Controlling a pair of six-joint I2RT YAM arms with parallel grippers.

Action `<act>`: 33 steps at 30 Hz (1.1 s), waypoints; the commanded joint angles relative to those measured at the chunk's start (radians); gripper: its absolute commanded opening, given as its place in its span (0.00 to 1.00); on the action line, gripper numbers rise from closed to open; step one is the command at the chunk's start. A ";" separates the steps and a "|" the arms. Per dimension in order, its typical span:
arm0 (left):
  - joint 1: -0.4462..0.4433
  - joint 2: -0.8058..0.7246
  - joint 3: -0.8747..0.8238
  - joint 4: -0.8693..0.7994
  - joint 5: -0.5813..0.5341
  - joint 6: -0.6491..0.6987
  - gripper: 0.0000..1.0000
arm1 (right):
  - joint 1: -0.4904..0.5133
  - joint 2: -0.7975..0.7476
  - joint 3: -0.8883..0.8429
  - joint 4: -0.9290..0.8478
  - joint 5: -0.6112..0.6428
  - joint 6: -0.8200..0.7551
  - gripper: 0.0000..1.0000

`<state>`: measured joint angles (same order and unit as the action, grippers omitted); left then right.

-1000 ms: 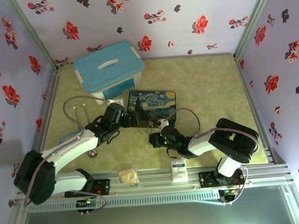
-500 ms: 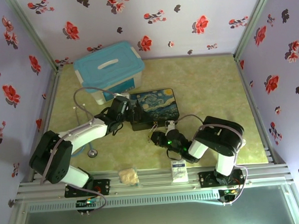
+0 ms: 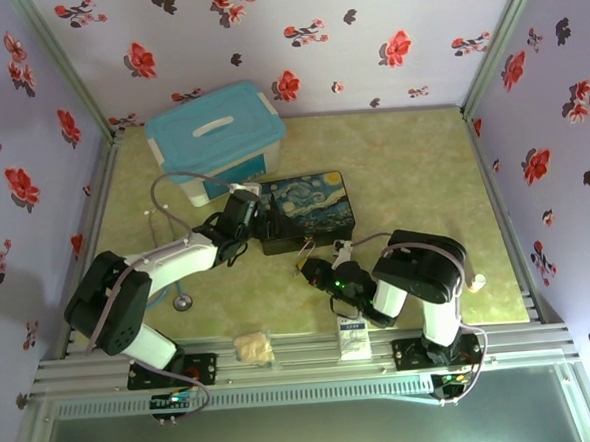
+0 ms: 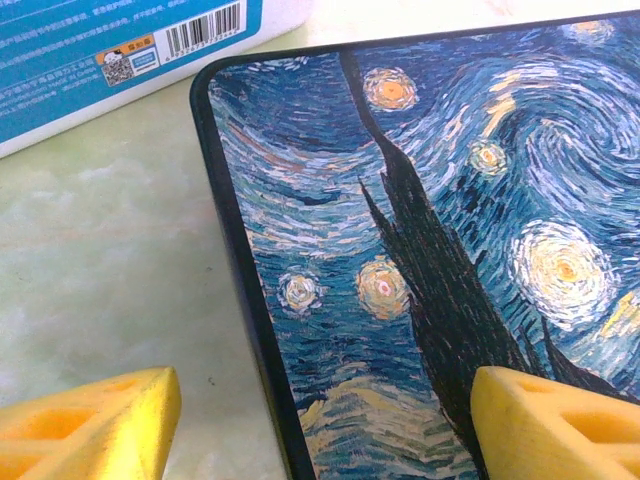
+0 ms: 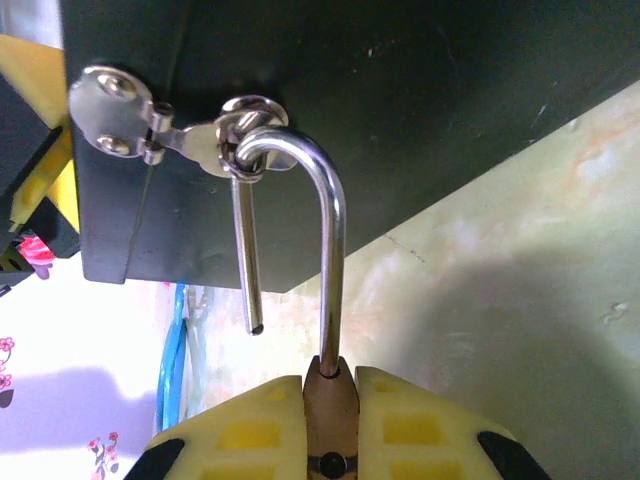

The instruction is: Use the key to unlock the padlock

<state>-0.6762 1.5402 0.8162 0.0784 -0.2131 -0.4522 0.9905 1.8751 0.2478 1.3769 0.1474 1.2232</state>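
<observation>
My right gripper (image 5: 330, 388) is clamped on the brass body of the padlock (image 5: 330, 300), which sits squeezed between my two yellow fingers (image 5: 250, 430). From there the silver shackle (image 5: 300, 150) rises and hooks through the metal hasp (image 5: 150, 125) on the dark side wall of the Starry Night box (image 4: 430, 200). The shackle's long leg runs into the body, while its short leg hangs free, with its tip apart from the body. The box wall is right ahead of this gripper, and open green table (image 5: 520, 260) lies to the right. My left gripper (image 4: 325, 430) stands spread wide: one fingertip is over the table, and the other is over the painted lid. The box's black rounded edge runs between them, touching neither. Beyond that corner lies a strip of bare table, then the blue-and-white wall of the storage bin (image 4: 120, 50) with its barcode label. The right wrist camera gives the padlock and hasp up close, where the overhead camera shows the lock too small to read. The overhead camera does show both arms meeting at the near edge of the box, the left at its left corner and the right lower down. There is wide free table to the right and behind.
</observation>
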 commanded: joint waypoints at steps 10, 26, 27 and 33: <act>0.004 0.067 -0.090 -0.020 -0.028 0.019 0.71 | 0.016 0.007 0.014 0.006 0.193 0.008 0.00; 0.006 0.095 -0.086 -0.006 -0.015 0.050 0.70 | 0.041 0.062 0.084 0.011 0.389 0.200 0.00; 0.006 0.097 -0.086 -0.005 -0.016 0.051 0.70 | 0.038 0.056 0.075 0.009 0.399 0.209 0.00; 0.005 0.088 -0.090 -0.003 -0.017 0.058 0.69 | 0.036 -0.021 0.050 0.010 0.417 0.167 0.00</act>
<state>-0.6807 1.5810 0.7731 0.2508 -0.1864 -0.4442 1.0325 1.9015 0.3176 1.3724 0.4728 1.3987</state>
